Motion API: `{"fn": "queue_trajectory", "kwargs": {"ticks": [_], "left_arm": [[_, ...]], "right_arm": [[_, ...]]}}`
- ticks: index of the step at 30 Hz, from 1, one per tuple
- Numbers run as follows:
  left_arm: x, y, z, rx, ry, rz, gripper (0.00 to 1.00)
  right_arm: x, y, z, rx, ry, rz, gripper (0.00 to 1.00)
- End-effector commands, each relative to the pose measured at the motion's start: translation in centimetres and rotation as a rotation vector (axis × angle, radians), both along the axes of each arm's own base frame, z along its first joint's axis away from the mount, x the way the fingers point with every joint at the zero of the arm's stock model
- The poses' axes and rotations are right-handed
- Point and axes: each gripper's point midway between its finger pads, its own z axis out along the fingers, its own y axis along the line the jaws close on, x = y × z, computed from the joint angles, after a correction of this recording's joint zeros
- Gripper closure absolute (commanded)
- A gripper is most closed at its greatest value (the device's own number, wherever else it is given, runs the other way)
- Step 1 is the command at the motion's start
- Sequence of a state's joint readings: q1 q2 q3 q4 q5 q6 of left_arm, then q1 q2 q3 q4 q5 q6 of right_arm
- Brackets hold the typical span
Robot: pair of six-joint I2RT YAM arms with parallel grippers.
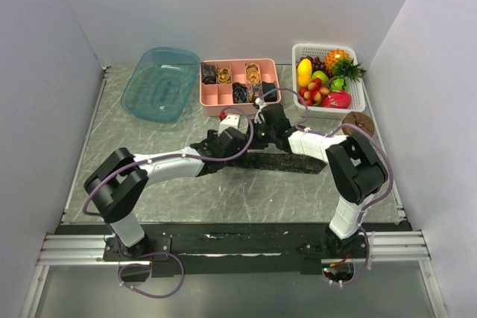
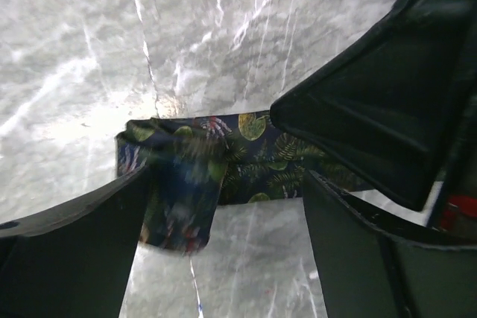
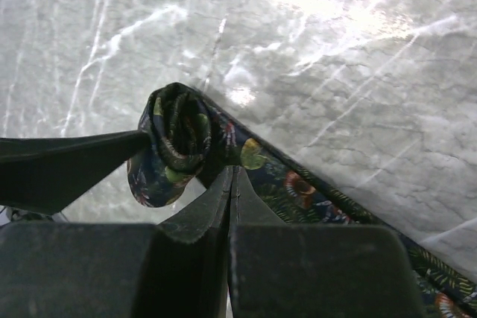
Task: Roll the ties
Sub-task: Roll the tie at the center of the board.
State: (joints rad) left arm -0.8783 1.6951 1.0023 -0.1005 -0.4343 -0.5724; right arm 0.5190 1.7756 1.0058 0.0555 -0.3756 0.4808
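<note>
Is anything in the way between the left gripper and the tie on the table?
Nothing visible does. The left gripper is open, and the rolled end of the tie lies on the table between its fingers. The shut right gripper has its tip at the tie beside the roll, not in between.

Your left end effector (image 1: 237,139) has its jaws spread. The right end effector (image 1: 264,130), pinched closed, crowds close on its right side, so there is no passage between them. Under both lies the tie (image 1: 291,163), running off to the right along the bench (image 1: 149,147). Just beyond them the pink tray (image 1: 211,96) bars the way, with the teal tub (image 1: 160,83) beyond-left and the fruit basket (image 1: 361,93) beyond-right. You have open bench left of the left end effector.
</note>
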Motion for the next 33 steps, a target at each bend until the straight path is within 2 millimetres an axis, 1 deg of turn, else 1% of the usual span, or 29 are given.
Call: {"fn": "queue_trajectory", "kwargs": {"ticks": [1, 3, 4, 6, 8, 9, 11, 12, 13, 14, 15, 16, 17, 18, 19, 20, 21, 22, 23, 24, 25, 26, 27, 29, 30, 32, 33], "left_arm": [[0.1, 0.6, 3.3, -0.049, -0.039, 0.044, 0.1], [0.2, 0.9, 3.8, -0.056, -0.046, 0.052, 0.09], [0.3, 1.3, 4.3, -0.066, -0.052, 0.066, 0.07], [0.3, 1.8, 4.5, -0.076, -0.051, 0.078, 0.06], [0.7, 2.7, 5.4, -0.103, -0.059, 0.1, 0.05], [0.5, 3.2, 5.2, -0.108, -0.049, 0.101, 0.04], [1.0, 4.2, 6.1, -0.17, -0.047, 0.114, 0.04], [0.7, 5.0, 5.4, -0.178, -0.027, 0.116, 0.04], [1.0, 5.7, 5.8, -0.232, -0.01, 0.114, 0.04], [1.4, 5.9, 6.2, -0.277, -0.016, 0.109, 0.03], [1.0, 6.6, 5.3, -0.292, 0.008, 0.108, 0.04], [1.3, 7.2, 5.6, -0.351, 0.027, 0.096, 0.04], [1.5, 7.2, 5.8, -0.388, 0.025, 0.087, 0.04], [1.4, 8.2, 4.8, -0.399, 0.059, 0.097, 0.04], [1.4, 7.6, 5.0, -0.44, 0.067, 0.065, 0.04], [1.4, 7.5, 4.8, -0.468, 0.076, 0.052, 0.04], [1.6, 7.8, 4.4, -0.485, 0.092, 0.056, 0.04], [1.6, 7.7, 4.2, -0.506, 0.104, 0.045, 0.04], [1.0, 7.1, 3.9, -0.547, 0.139, 0.007, 0.04], [1.4, 7.2, 3.7, -0.576, 0.14, 0.003, 0.04], [1.4, 7.0, 3.6, -0.6, 0.151, -0.01, 0.04], [0.9, 6.7, 3.2, -0.633, 0.184, -0.032, 0.05], [1.3, 6.6, 2.9, -0.65, 0.184, -0.037, 0.05], [1.3, 6.4, 2.3, -0.662, 0.202, -0.044, 0.05], [1.2, 6.3, 1.7, -0.666, 0.222, -0.049, 0.05], [1.4, 6.1, 1.5, -0.683, 0.224, -0.055, 0.06], [1.3, 6.0, 0.7, -0.685, 0.246, -0.056, 0.07]], "right_arm": [[0.7, 1.5, 4.4, 0.057, -0.113, 0.041, 1.0], [0.5, 2.0, 4.9, 0.055, -0.124, 0.054, 1.0], [0.5, 2.4, 5.4, 0.06, -0.134, 0.063, 1.0], [0.2, 2.9, 5.5, 0.051, -0.138, 0.074, 1.0], [-0.2, 3.6, 5.8, 0.054, -0.144, 0.093, 1.0], [-0.3, 3.9, 6.0, 0.056, -0.145, 0.102, 1.0], [-0.8, 4.6, 6.0, 0.056, -0.145, 0.126, 1.0], [-1.0, 4.9, 6.1, 0.054, -0.147, 0.133, 1.0], [-1.0, 5.2, 6.4, 0.056, -0.153, 0.136, 1.0], [-1.2, 5.4, 6.2, 0.052, -0.154, 0.147, 1.0], [-1.6, 6.0, 6.3, 0.049, -0.154, 0.163, 1.0], [-1.6, 6.1, 6.3, 0.042, -0.155, 0.162, 1.0], [-1.6, 6.3, 6.1, 0.036, -0.156, 0.169, 1.0], [-2.0, 6.3, 5.7, 0.019, -0.139, 0.176, 1.0], [-2.1, 6.4, 5.4, 0.012, -0.134, 0.18, 1.0], [-2.2, 6.4, 5.2, 0.008, -0.132, 0.181, 1.0], [-2.4, 6.2, 4.9, 0.002, -0.124, 0.182, 1.0], [-2.5, 6.1, 4.8, -0.003, -0.126, 0.181, 1.0], [-2.6, 5.9, 4.6, -0.011, -0.121, 0.181, 1.0], [-2.8, 5.7, 4.2, -0.017, -0.114, 0.178, 1.0], [-2.8, 5.6, 4.0, -0.027, -0.113, 0.178, 1.0], [-2.9, 5.4, 3.9, -0.033, -0.11, 0.177, 1.0], [-2.9, 5.4, 3.7, -0.038, -0.107, 0.176, 1.0], [-2.7, 5.1, 3.1, -0.056, -0.098, 0.165, 1.0], [-2.5, 5.3, 3.2, -0.056, -0.101, 0.164, 1.0], [-2.2, 5.1, 2.3, -0.08, -0.088, 0.155, 1.0], [-1.8, 5.4, 2.5, -0.083, -0.095, 0.154, 1.0]]}}
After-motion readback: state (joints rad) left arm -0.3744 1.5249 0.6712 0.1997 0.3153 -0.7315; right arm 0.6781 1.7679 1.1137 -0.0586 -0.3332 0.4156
